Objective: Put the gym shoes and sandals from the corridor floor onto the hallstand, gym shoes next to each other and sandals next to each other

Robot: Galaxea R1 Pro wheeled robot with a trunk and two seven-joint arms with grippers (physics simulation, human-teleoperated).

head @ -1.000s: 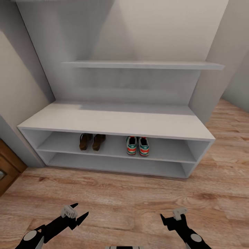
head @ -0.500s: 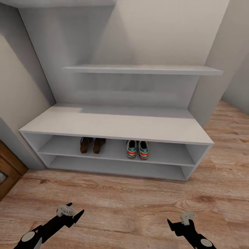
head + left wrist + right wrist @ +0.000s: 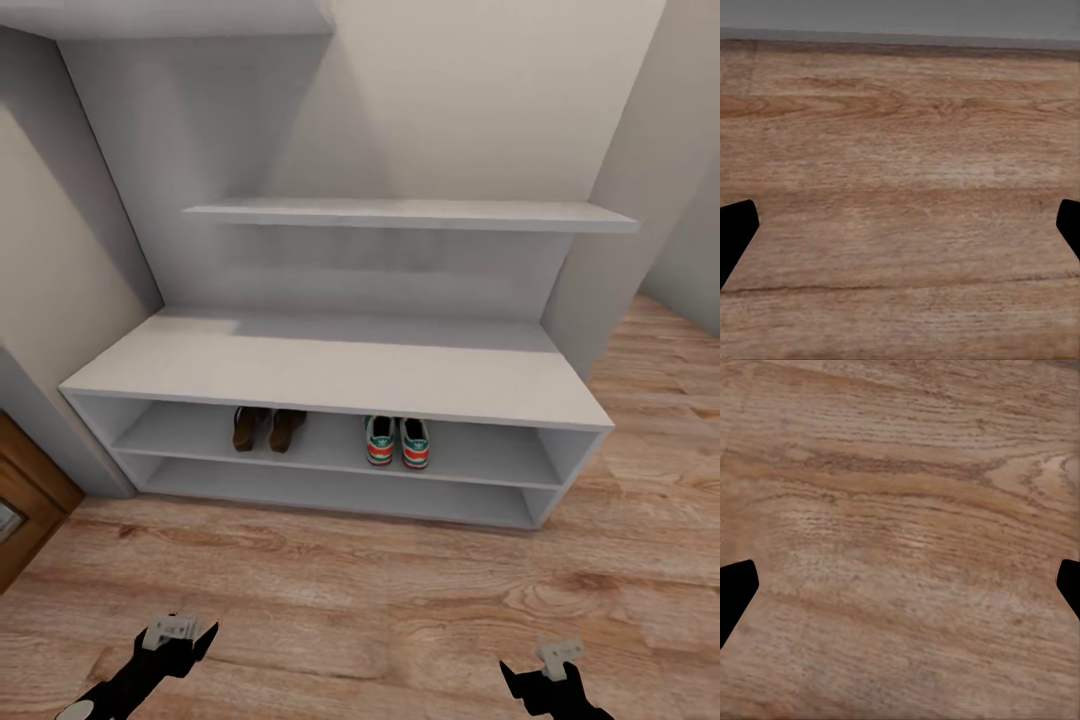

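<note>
The two gym shoes (image 3: 397, 441) stand side by side, heels outward, on the upper open shelf of the hallstand (image 3: 340, 365), right of centre. The two sandals (image 3: 265, 428) sit together on the same shelf, left of centre and partly under the bench top's edge. Low at the head view's bottom edge, over the corridor floor (image 3: 380, 600), are my left gripper (image 3: 185, 640) and right gripper (image 3: 548, 672), well short of the rack. In the wrist views the left gripper (image 3: 900, 229) and right gripper (image 3: 900, 589) are open, fingers wide apart over bare planks, holding nothing.
A long upper shelf (image 3: 410, 213) juts from the hallstand's back panel above the bench top. A brown wooden door or cabinet (image 3: 25, 495) stands at the far left. A wall closes in on the left side of the rack; open floor lies between me and it.
The head view has shifted, so the rack sits a little farther off. Both arms have drawn back toward the picture's bottom edge. The shoes and sandals have stayed put on the shelf.
</note>
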